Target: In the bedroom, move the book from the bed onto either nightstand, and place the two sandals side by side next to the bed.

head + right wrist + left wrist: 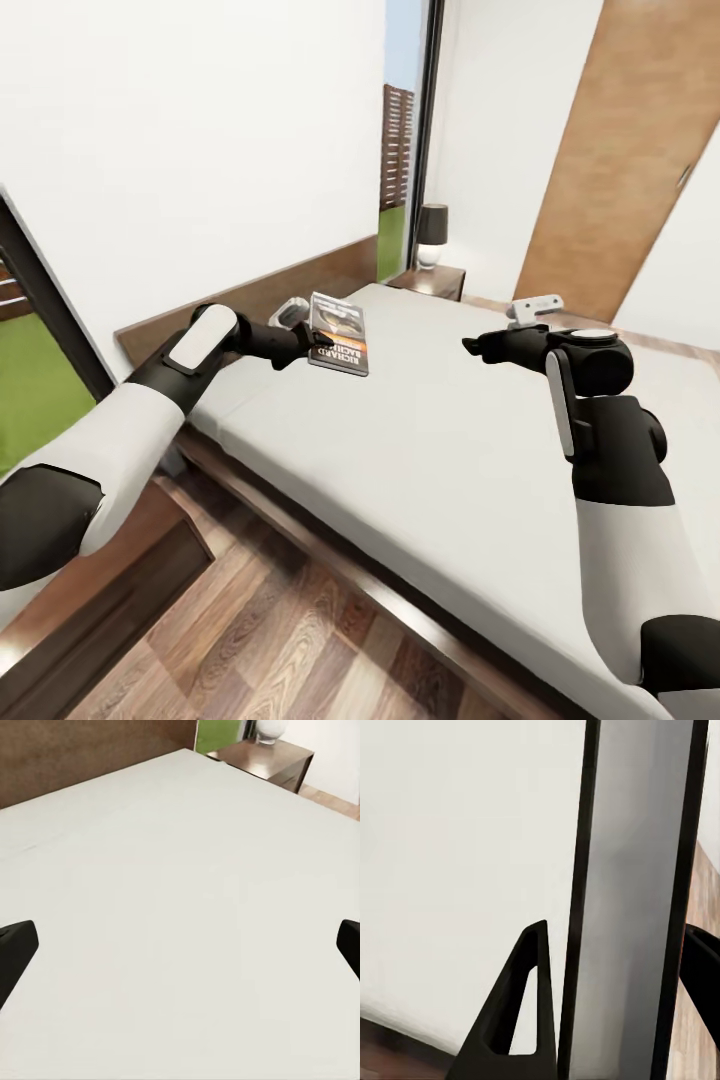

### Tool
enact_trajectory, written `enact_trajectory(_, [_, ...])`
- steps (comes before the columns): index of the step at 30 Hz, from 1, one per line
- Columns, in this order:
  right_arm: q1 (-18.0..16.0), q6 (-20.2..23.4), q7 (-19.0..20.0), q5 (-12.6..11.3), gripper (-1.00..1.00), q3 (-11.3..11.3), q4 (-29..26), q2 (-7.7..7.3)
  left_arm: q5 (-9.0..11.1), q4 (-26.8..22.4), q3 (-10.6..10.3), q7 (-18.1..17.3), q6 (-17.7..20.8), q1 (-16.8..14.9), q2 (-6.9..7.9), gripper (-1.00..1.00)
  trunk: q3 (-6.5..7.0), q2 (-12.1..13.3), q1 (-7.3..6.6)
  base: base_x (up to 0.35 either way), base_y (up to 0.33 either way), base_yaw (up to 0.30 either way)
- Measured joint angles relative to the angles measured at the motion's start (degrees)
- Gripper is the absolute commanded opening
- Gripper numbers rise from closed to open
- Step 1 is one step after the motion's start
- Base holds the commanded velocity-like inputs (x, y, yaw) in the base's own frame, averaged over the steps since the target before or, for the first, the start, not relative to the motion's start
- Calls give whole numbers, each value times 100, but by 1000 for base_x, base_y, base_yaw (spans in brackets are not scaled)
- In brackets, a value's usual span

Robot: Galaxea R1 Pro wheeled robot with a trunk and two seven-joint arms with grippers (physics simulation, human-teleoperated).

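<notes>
Wood, matt mattress and one glossy cover under my cameras.

The book [340, 333] in my left gripper [318, 347] had a glossy cover that caught the light, while the bed [440, 440] showed a smooth, matt off-white mattress in a dark wooden frame. The floor [270, 630] looked like grained, slightly shiny wood planks. The nightstand [432, 280] looked like polished dark wood, and the door [625, 150] was matt brown wood. My gripper fingers [514, 1012] looked like matt black plastic.

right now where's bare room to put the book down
The mattress between the left tool holding the book and the right tool is bare. The far nightstand is tighter: a lamp stands on it, leaving bare top beside it.
</notes>
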Motion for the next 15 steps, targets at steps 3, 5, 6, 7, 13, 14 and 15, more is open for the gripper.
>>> enact_trajectory(3, [0, 0, 0, 0, 100, 0, 0, 0, -1, -1, 0, 0, 0, -1, 0, -100, 0, 0, 0, 0, 0, 270])
enact_trajectory(5, [0, 0, 0, 0, 100, 0, 1, 0, -1, -2, 0, 0, 0, -2, -2, -100, 0, 0, 0, 0, 0, 270])
enact_trajectory(6, [0, 0, 0, 0, 100, 0, 1, 0, -2, -2, 0, 0, 0, -2, -2, -100, 0, 0, 0, 0, 0, 270])
enact_trajectory(7, [0, 0, 0, 0, 100, -2, 1, 0, -3, -3, 0, 0, 0, -2, -3, -100, 0, 0, 0, 0, 0, 270])
enact_trajectory(13, [0, 0, 0, 0, 100, -7, 0, 0, -7, 2, 4, 0, -6, 1, -5, -100, 0, 0, 0, 0, 0, 258])
enact_trajectory(14, [0, 0, 0, -2, 100, -7, 0, 0, -9, 3, 5, 0, -8, 2, -5, -100, 0, 0, 0, 0, 0, 174])
enact_trajectory(15, [0, 0, 0, -3, 100, -7, 0, 0, -11, 5, 6, 2, -10, 3, -7, -100, 0, 0, 0, 0, 0, 174])
